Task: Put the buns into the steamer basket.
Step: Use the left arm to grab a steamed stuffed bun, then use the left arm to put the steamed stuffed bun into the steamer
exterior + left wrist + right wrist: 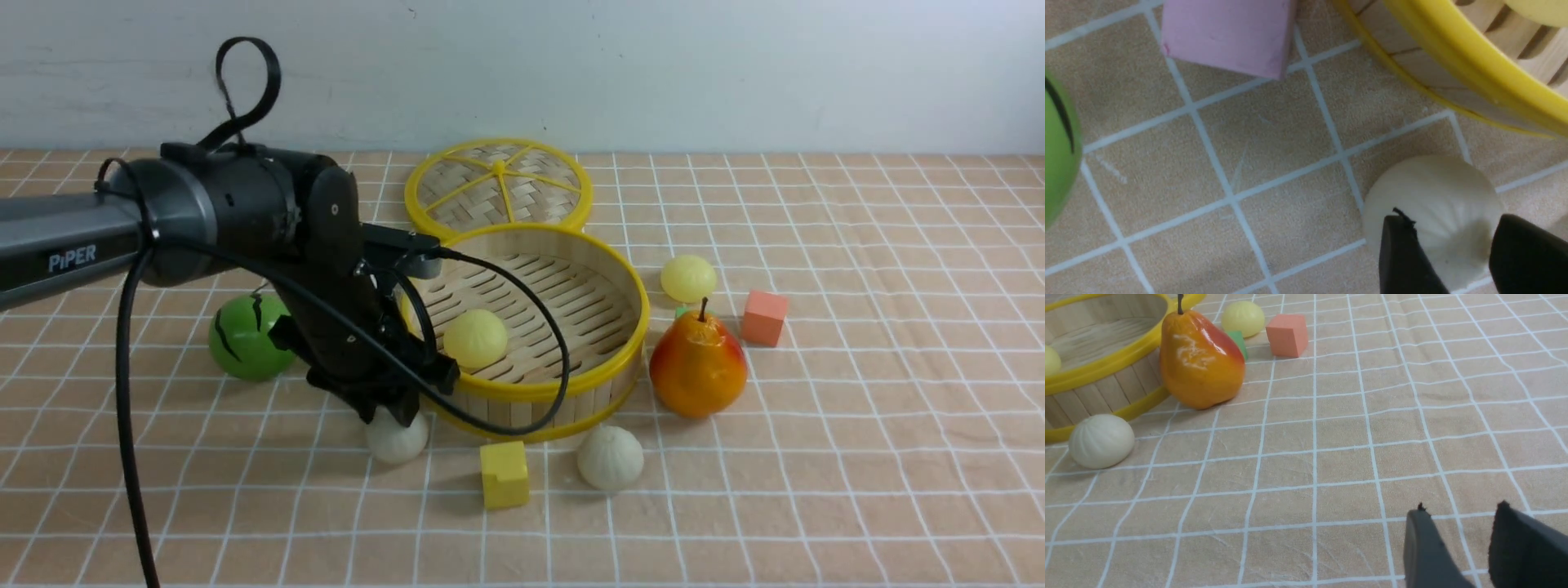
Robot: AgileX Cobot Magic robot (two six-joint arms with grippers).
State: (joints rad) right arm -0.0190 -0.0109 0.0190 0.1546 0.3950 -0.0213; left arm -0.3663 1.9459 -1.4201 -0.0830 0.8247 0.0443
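Note 1 near off-white bun (397,443) on the cloth, between the parted, unclenched fingers of the left gripper (1451,222), just beside the steamer basket (563,294). Expect a slip or roll from closing off-centre on such roundness. Lift too low and risk bumping the rim — or snagging the dangling cable (565,359) on it. Find 1 yellow bun (475,339) already inside; avoid knocking it when releasing. Beware, farther out, of toppling the pear (699,363) while reaching past. See the right gripper (1459,510) spread, grasping nothing.
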